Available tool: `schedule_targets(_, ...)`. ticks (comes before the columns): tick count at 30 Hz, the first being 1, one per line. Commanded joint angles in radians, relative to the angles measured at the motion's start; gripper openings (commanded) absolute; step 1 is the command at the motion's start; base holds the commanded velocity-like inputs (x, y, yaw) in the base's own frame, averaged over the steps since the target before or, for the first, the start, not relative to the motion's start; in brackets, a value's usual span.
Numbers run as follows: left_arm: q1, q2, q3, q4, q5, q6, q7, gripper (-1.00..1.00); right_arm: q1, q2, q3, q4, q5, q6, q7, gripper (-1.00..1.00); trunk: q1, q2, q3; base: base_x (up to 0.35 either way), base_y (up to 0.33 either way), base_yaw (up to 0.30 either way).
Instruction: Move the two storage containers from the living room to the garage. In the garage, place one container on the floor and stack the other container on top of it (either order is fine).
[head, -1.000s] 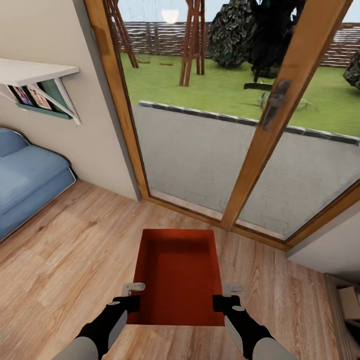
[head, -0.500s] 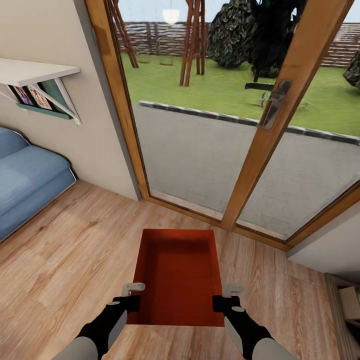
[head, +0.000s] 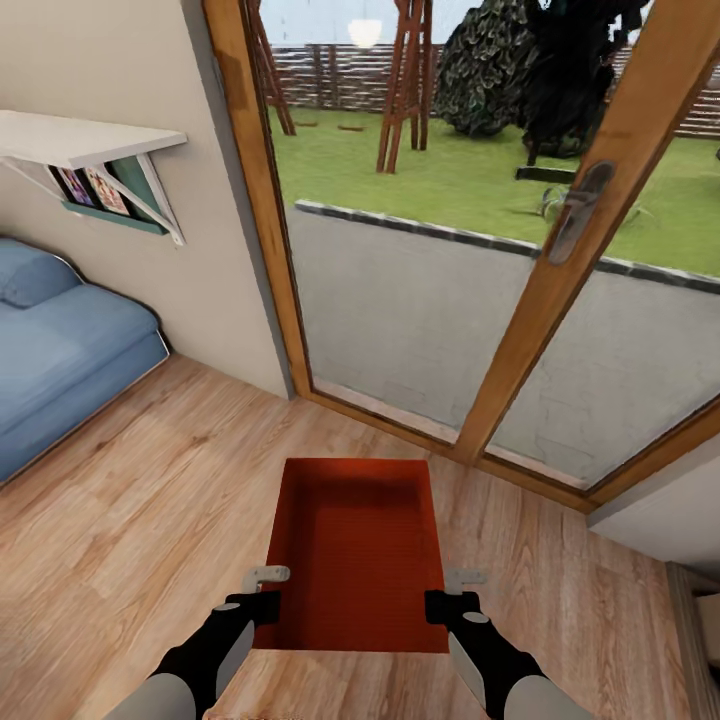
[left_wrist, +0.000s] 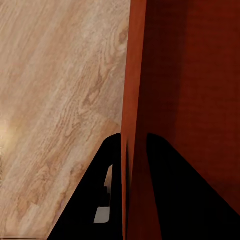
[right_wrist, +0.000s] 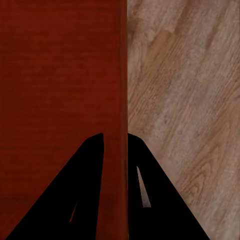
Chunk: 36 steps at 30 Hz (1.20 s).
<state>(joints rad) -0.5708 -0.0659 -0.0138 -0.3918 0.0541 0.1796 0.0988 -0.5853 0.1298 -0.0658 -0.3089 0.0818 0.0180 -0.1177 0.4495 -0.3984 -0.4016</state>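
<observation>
An orange-red storage container (head: 355, 545) hangs above the living room's light wood plank floor, open side up, carried between both arms. My left gripper (head: 262, 605) is shut on its left wall, and the left wrist view shows that wall (left_wrist: 134, 100) pinched between the black fingers (left_wrist: 107, 170). My right gripper (head: 442, 605) is shut on the right wall; in the right wrist view the wall (right_wrist: 122, 75) runs between the two fingers (right_wrist: 90, 170). The ribbed bottom is bare.
Wood-framed glass doors (head: 560, 290) stand straight ahead, with a metal handle (head: 575, 215) and a lawn beyond. A blue sofa (head: 60, 350) sits at the left under a white wall shelf (head: 80, 140). A grey-white wall corner (head: 670, 510) is at the right.
The whole head view has shifted to the right, so the camera has turned left. The container and both grippers keep the same place in the picture.
</observation>
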Motion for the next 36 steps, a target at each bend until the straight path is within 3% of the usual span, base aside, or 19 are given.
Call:
schedule_targets(1,0.0,0.002,-0.006,0.002,-0.009,0.007,0.01,-1.0,-0.001,-0.02,-0.01,-0.011,0.022,0.002,-0.008,-1.0,0.0,-0.002,-0.001,0.0,0.0,0.281)
schedule_targets(36,0.0,0.002,-0.006,0.004,-0.01,0.007,0.009,-1.0,-0.001,-0.023,-0.005,-0.012,0.024,-0.01,-0.007,-1.0,0.0,-0.002,-0.002,0.0,0.0,0.265)
